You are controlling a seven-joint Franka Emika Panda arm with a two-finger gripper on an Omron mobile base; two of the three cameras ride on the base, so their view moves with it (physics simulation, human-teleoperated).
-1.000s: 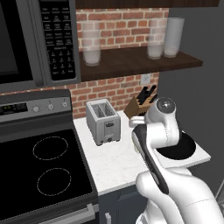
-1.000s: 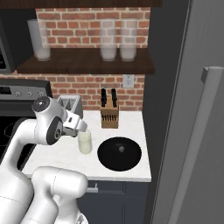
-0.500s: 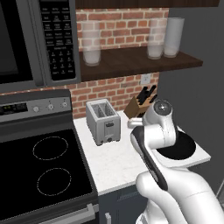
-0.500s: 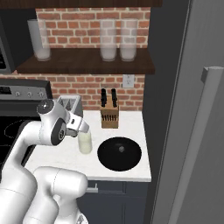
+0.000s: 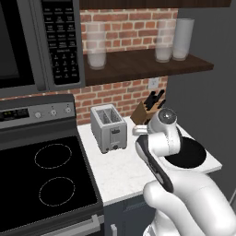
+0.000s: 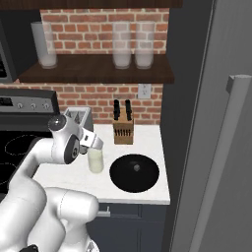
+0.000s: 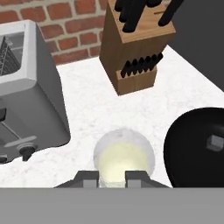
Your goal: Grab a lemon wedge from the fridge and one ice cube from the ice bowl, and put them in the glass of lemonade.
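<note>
The gripper (image 7: 112, 177) hangs just above the glass of lemonade (image 7: 124, 158) – its two tips stand apart at the glass rim, holding an ice cube. Right of the glass lies the ice bowl (image 7: 199, 146), one cube (image 7: 215, 142) inside. Left of the glass stands the toaster (image 7: 27, 92), behind it the knife block (image 7: 135, 46)

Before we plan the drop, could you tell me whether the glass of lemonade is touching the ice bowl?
Apart. In the hand view, white counter shows between the glass of lemonade and the ice bowl.
</note>
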